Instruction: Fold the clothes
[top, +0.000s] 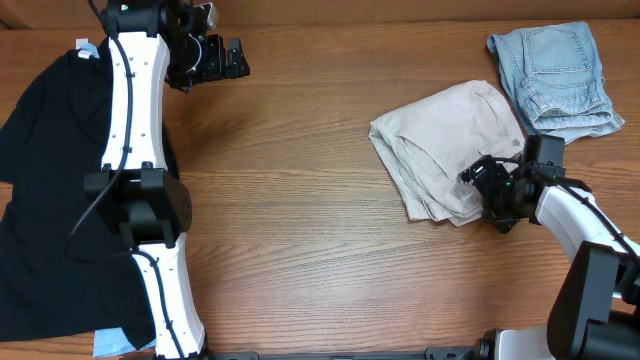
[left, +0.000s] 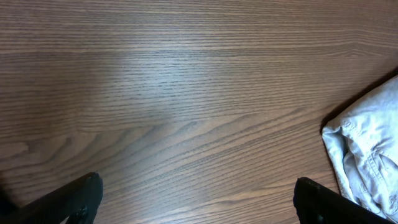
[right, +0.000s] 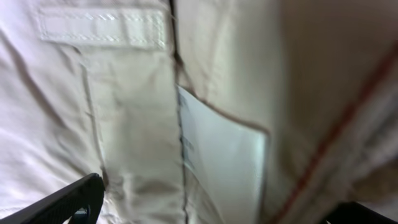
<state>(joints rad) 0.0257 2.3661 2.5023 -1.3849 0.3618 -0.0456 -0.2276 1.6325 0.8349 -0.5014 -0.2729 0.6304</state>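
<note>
Folded cream shorts (top: 450, 150) right of centre, denim shorts (top: 555, 75) beside them, black top (top: 50, 180) far left, right gripper (top: 485, 185) spread wide at their near edge, seemingly holding nothing, left gripper (top: 232, 58) wide open, empty.

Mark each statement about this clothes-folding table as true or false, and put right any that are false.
1. The cream-beige shorts lie folded on the table. True.
2. The denim shorts lie under the left arm. False: they lie at the far right, beside the cream-beige shorts; it is the black top that lies under the left arm.
3. The right gripper is at the near edge of the cream-beige shorts, jaws open. True.
4. The left gripper grips the black top. False: it is open above bare wood at the far side of the table.
</note>
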